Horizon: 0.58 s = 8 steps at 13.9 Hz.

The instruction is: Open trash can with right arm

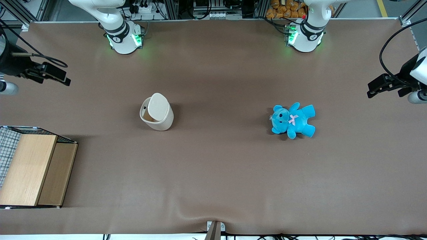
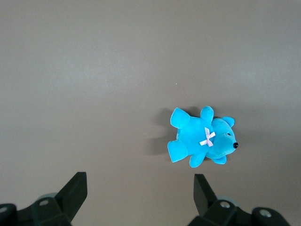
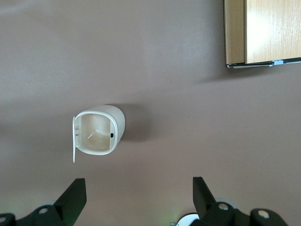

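Observation:
The cream-white trash can (image 1: 160, 120) stands upright on the brown table, about midway between the front camera and the arm bases. Its flat lid (image 1: 158, 106) is tipped up on its hinge and the mouth is uncovered. In the right wrist view the trash can (image 3: 118, 123) is seen from above, with its bare inside showing and the lid (image 3: 74, 141) on edge. My right gripper (image 1: 59, 76) hangs high over the working arm's end of the table, well apart from the can. Its fingers (image 3: 75, 193) are spread wide with nothing between them (image 3: 138, 187).
A wooden box with wire mesh (image 1: 31, 168) sits at the working arm's end, nearer the front camera, and also shows in the right wrist view (image 3: 263, 30). A blue teddy (image 1: 293, 120) lies toward the parked arm's end, and also shows in the left wrist view (image 2: 200, 139).

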Each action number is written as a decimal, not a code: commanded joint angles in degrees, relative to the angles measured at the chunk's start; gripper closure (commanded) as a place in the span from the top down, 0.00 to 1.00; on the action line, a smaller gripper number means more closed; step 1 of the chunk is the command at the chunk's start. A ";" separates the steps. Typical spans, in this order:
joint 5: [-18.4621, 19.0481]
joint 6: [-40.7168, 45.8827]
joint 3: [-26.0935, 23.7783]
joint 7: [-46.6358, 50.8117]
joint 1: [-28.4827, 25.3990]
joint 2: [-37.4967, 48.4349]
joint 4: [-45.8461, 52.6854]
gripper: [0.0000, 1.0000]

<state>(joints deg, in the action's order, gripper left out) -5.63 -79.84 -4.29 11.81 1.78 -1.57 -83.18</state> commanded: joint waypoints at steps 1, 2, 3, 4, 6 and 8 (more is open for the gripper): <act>2.46 0.04 -0.54 -0.47 0.33 0.34 0.46 1.00; 2.56 0.04 -0.54 -0.65 0.33 -0.01 1.08 1.00; 2.38 0.12 -0.45 -0.65 0.42 -0.27 1.44 1.00; 2.47 0.04 -0.45 -0.65 0.51 -0.36 1.35 1.00; 3.87 0.04 -0.37 -1.34 0.77 -0.62 1.26 1.00; 4.05 0.04 -0.10 -1.35 1.04 -0.71 1.26 1.00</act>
<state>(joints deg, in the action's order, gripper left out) -2.48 -80.19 -4.07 11.55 1.88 -1.78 -83.02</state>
